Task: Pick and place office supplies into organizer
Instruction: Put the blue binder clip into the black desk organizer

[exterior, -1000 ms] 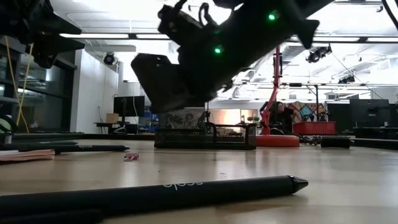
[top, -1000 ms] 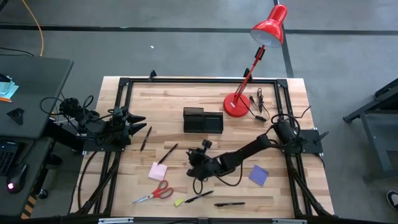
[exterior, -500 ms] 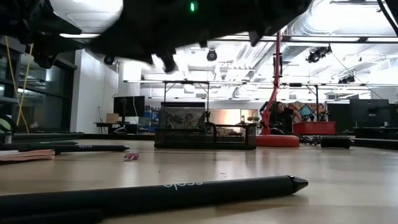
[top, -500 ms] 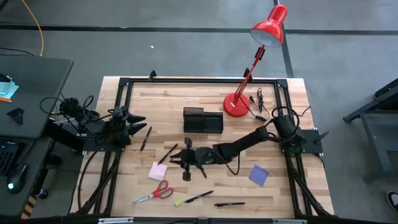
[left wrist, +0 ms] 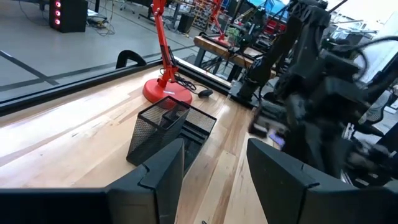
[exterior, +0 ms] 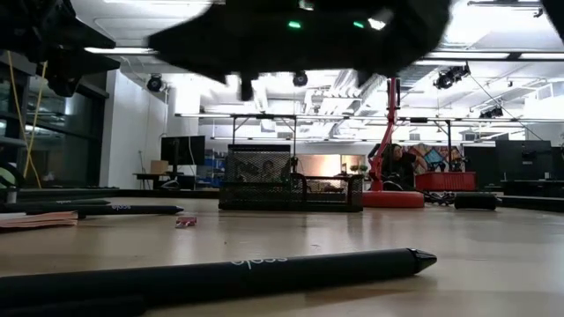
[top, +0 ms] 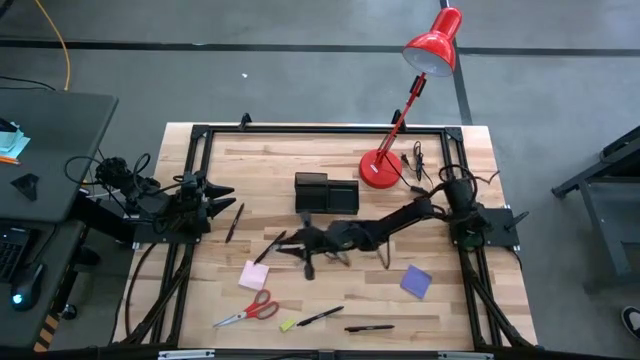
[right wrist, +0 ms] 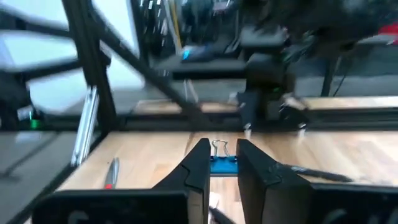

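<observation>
Fingers [right wrist: 196, 173] of the right gripper [top: 300, 243] narrow, pinching a blue binder clip [right wrist: 222, 163]. In the last second it swung from the near pens toward the organizer [top: 326, 193]; drop pending. Left gripper [top: 215, 195] parked at the worktop [top: 450, 310] edge, fingers apart, empty. Still loose: four pens [top: 368, 327], one scissors [top: 247, 310], pink pad [top: 253, 275], purple pad [top: 416, 281], one yellow piece [top: 288, 324].

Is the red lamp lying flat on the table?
No, the red lamp stands upright on its round base near the table's far edge, beside the black organizer.
</observation>
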You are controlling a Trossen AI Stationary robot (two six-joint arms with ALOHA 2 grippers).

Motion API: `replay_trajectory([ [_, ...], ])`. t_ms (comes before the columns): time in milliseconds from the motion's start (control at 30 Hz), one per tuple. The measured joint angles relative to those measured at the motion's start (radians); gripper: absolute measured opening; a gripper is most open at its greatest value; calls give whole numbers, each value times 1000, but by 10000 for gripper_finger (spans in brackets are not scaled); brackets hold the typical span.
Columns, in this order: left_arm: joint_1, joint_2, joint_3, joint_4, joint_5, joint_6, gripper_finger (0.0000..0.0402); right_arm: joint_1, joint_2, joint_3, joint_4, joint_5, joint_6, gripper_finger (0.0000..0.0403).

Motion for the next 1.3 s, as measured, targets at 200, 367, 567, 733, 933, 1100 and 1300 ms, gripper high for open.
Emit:
replay_trajectory([
  [200,0,0,0,0,0,0,168,6,-146,-228,184,87,-6,38],
  [367,0,0,0,0,0,0,168,3,-243,-266,-50,272,-43,40],
  [567,0,0,0,0,0,0,168,-44,-275,-236,-268,313,-16,47],
  [733,0,0,0,0,0,0,168,-107,-275,-229,-393,283,43,41],
  [933,0,0,0,0,0,0,168,-142,-256,-229,-427,244,136,48],
  [1100,0,0,0,-1,0,0,168,-148,-200,-230,-423,271,153,39],
  [1300,0,0,0,0,0,0,168,-178,-163,-230,-417,276,179,48],
])
